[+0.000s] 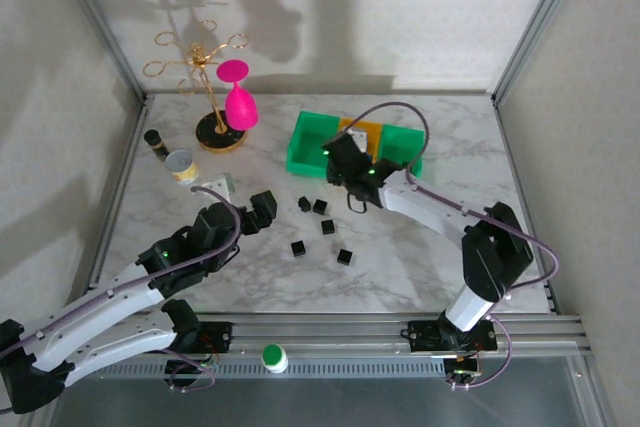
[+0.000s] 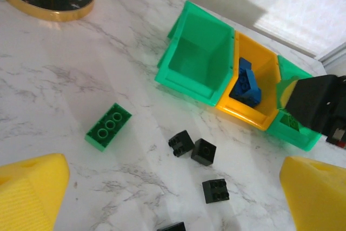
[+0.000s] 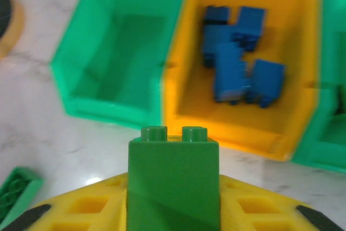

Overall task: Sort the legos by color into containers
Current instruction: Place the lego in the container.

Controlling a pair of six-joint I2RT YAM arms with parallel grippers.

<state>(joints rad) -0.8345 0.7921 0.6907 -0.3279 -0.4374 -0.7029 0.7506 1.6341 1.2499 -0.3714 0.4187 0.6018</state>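
The right pincer (image 3: 173,212) is clamped on 1 green brick (image 3: 173,179), the left pincer (image 1: 262,210) apart: delivery is in hand, likely calling next for release over a green bin (image 3: 102,109).

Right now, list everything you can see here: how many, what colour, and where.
containers: three, green-yellow-green, far middle
blue legos: several, blue, yellow container
black legos: five, black, loose before containers
loose green lego: one, green, beside black ones
held green lego: one, green, in right gripper
stand: one, gold, far left
goblet: one, pink, by stand
tin can: one, silver, left side
left gripper: one, open, near black legos
right gripper: one, closed on held lego, at containers
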